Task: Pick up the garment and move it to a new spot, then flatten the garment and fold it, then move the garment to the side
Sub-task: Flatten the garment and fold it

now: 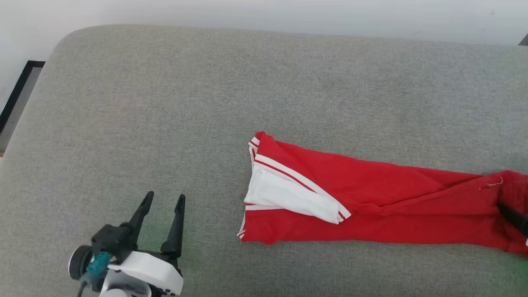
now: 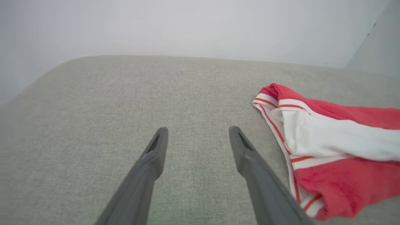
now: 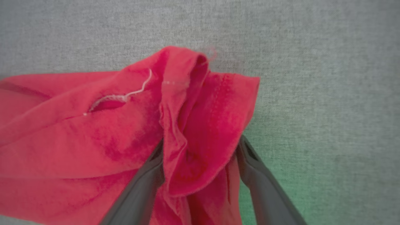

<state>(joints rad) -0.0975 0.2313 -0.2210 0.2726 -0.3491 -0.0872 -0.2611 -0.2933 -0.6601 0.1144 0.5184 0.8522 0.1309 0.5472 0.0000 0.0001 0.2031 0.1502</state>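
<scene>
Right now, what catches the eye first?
The bright red garment lies stretched over the right half of the grey cushion, a white sleeve end folded over its left end. The left gripper stands open over bare cushion beside it; the right gripper, open, straddles a bunched fold.

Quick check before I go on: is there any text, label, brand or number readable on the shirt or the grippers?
None readable.
The garment: plain red cloth with white stripes and a white sleeve end; no print or tag lettering shows.
The left gripper: no marking on its dark fingers or white housing.
The grey cushion: bare weave, no sign.
</scene>
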